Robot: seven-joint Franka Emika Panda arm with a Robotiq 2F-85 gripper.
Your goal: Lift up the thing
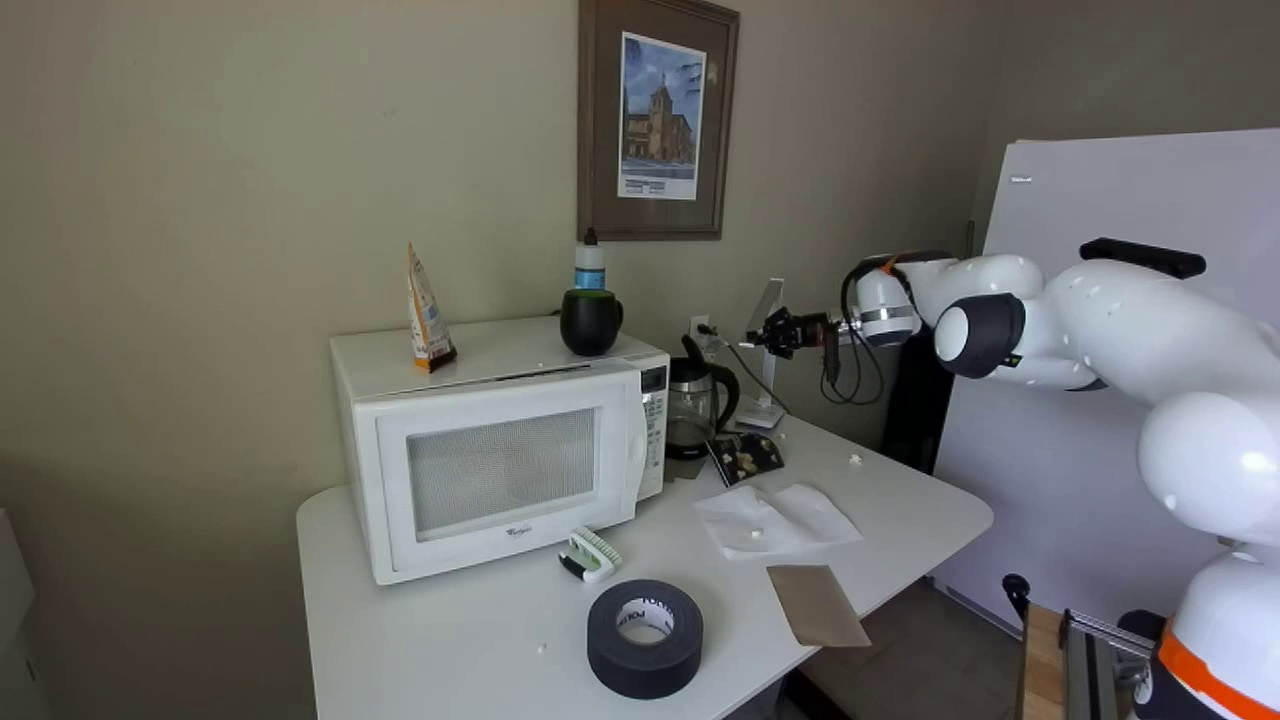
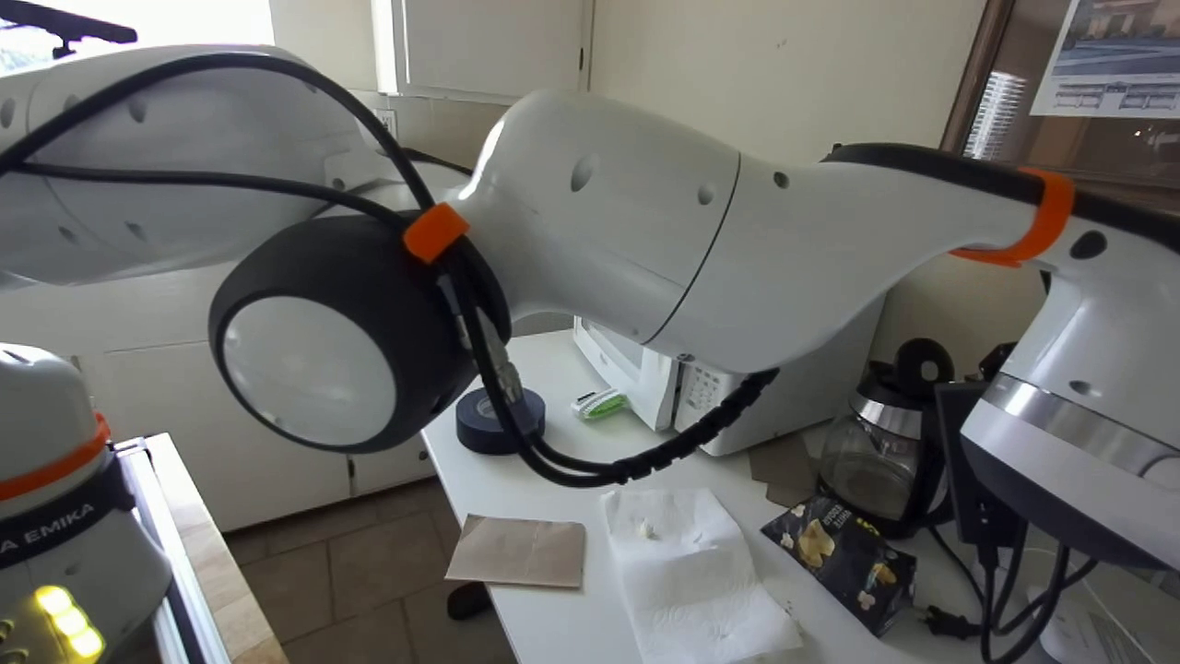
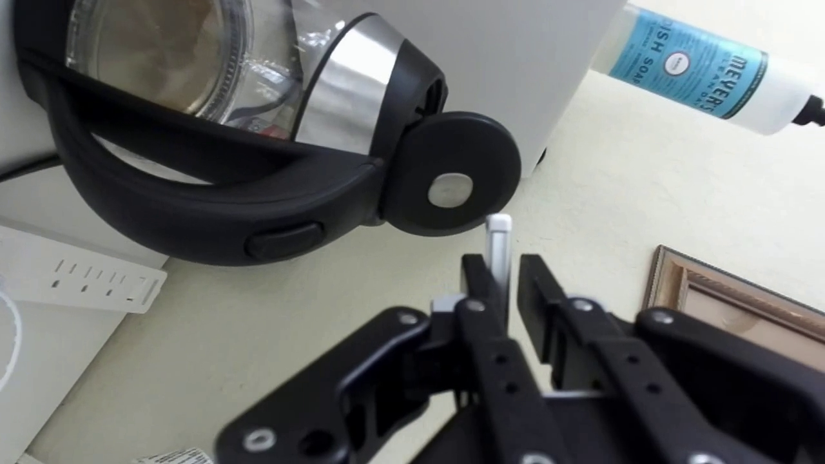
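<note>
The task does not say which thing is meant. Nearest my gripper is a thin white desk lamp. Its slanted upper part (image 1: 767,308) shows in an exterior view above an upright stem and a white base (image 1: 762,415) on the table. My gripper (image 1: 760,337) is level at that upper part. In the wrist view my gripper (image 3: 501,256) is partly open, with a narrow gap between the fingers. A grey-white bar (image 3: 499,241) with a pale end cap lies in that gap, close to the left finger and apart from the right one. I cannot tell whether it touches.
A glass kettle (image 1: 690,405) with a black handle (image 3: 219,219) stands close by. A white microwave (image 1: 500,470) carries a black mug (image 1: 590,322), a soap bottle (image 1: 590,265) and a snack bag (image 1: 428,315). Black tape (image 1: 645,640), a popcorn bag (image 1: 745,458) and paper towel (image 1: 775,520) lie on the table.
</note>
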